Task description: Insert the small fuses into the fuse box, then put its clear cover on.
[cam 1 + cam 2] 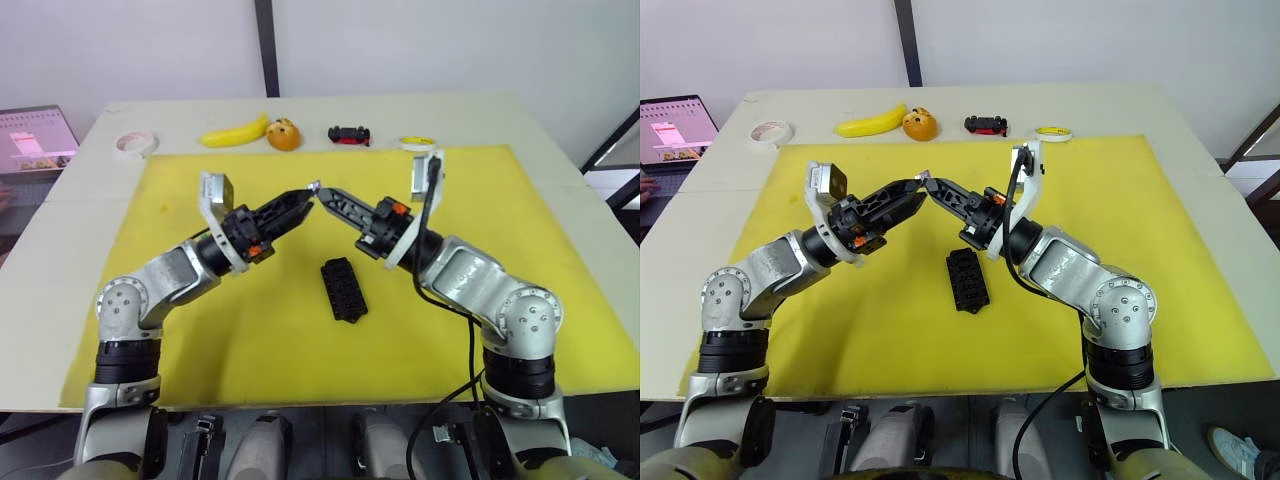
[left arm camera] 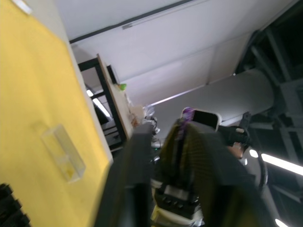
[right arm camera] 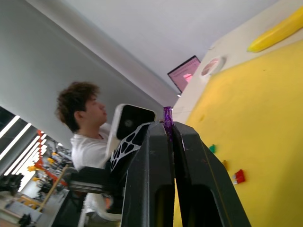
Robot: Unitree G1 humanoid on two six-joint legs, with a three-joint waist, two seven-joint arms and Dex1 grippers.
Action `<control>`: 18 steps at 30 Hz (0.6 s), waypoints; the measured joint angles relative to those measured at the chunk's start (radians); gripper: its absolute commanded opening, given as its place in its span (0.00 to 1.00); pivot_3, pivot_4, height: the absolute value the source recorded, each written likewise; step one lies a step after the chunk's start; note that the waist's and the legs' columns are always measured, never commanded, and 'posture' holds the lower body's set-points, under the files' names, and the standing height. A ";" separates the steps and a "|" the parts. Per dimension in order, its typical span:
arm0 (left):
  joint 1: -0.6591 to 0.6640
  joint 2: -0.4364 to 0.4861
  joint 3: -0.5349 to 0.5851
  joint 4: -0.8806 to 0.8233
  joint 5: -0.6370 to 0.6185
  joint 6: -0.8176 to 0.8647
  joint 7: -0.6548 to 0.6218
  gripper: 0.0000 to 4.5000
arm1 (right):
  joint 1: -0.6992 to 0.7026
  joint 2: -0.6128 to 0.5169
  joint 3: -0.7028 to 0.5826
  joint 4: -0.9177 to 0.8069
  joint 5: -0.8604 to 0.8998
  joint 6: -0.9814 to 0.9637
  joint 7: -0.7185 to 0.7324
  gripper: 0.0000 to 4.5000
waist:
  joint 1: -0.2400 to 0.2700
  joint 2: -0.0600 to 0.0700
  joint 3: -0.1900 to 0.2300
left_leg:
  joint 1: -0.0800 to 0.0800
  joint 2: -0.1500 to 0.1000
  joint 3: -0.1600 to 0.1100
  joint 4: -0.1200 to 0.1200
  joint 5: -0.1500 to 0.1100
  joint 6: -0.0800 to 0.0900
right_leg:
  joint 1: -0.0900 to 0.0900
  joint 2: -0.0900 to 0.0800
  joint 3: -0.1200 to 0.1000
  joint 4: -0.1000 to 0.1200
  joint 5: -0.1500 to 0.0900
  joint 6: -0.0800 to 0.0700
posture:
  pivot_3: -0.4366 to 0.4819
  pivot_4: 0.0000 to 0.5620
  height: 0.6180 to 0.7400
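Above the middle of the yellow mat [image 1: 250,340] my two grippers meet tip to tip. The right gripper [image 3: 168,125] is shut on a small purple fuse [image 3: 167,115], whose top sticks out past the fingertips. The left gripper [image 1: 306,196] points at it from the other side, touching or nearly so. The black fuse box [image 1: 343,290] lies on the mat below and nearer to me, with its slots up. The clear cover [image 2: 63,152] lies flat on the mat. In the right wrist view, teal [image 3: 212,148], olive [image 3: 224,164] and red [image 3: 239,176] fuses lie loose on the mat.
Along the table's far edge lie a white tape roll [image 1: 133,144], a banana [image 1: 236,131], an orange [image 1: 284,134], a black-and-red toy car [image 1: 349,134] and a yellow tape ring [image 1: 418,143]. A laptop [image 1: 35,135] is at the far left. A person [image 3: 83,118] sits at the left of the table.
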State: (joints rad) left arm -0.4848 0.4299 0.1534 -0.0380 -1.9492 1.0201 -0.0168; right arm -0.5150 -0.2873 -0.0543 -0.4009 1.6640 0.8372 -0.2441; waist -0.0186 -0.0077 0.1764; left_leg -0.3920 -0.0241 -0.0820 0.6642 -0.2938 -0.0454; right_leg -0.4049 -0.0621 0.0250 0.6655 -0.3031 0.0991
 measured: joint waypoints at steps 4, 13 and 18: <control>-0.001 0.144 -0.007 -0.003 0.074 0.089 -0.115 0.99 | -0.002 -0.073 -0.008 -0.001 0.087 0.001 -0.009 0.00 | -0.004 0.001 0.001 | 0.000 0.000 0.000 -0.001 0.000 0.000 | 0.000 0.001 0.000 0.000 0.000 0.000 | 0.48 0.27 1.00; -0.021 0.472 -0.119 -0.168 0.653 0.026 -0.776 0.99 | -0.073 -0.438 0.017 -0.049 -0.017 0.189 0.303 0.00 | -0.001 0.003 0.005 | -0.001 0.001 0.001 -0.002 0.000 0.001 | -0.001 0.003 0.001 -0.002 -0.001 -0.001 | 0.48 0.27 1.00; 0.032 0.563 -0.299 -0.244 1.100 -0.351 -1.123 0.99 | -0.126 -0.701 0.177 -0.190 -0.425 0.184 0.674 0.00 | 0.004 0.005 0.007 | -0.001 0.002 0.001 -0.004 0.000 0.001 | -0.001 0.004 0.000 -0.005 -0.001 -0.001 | 0.48 0.27 1.00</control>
State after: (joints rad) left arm -0.4532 0.9925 -0.1451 -0.2824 -0.8494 0.6689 -1.1398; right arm -0.6410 -0.9881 0.1231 -0.5909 1.2390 1.0214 0.4295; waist -0.0142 -0.0024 0.1834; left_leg -0.3931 -0.0218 -0.0806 0.6602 -0.2943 -0.0445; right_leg -0.4062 -0.0580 0.0254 0.6607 -0.3037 0.0981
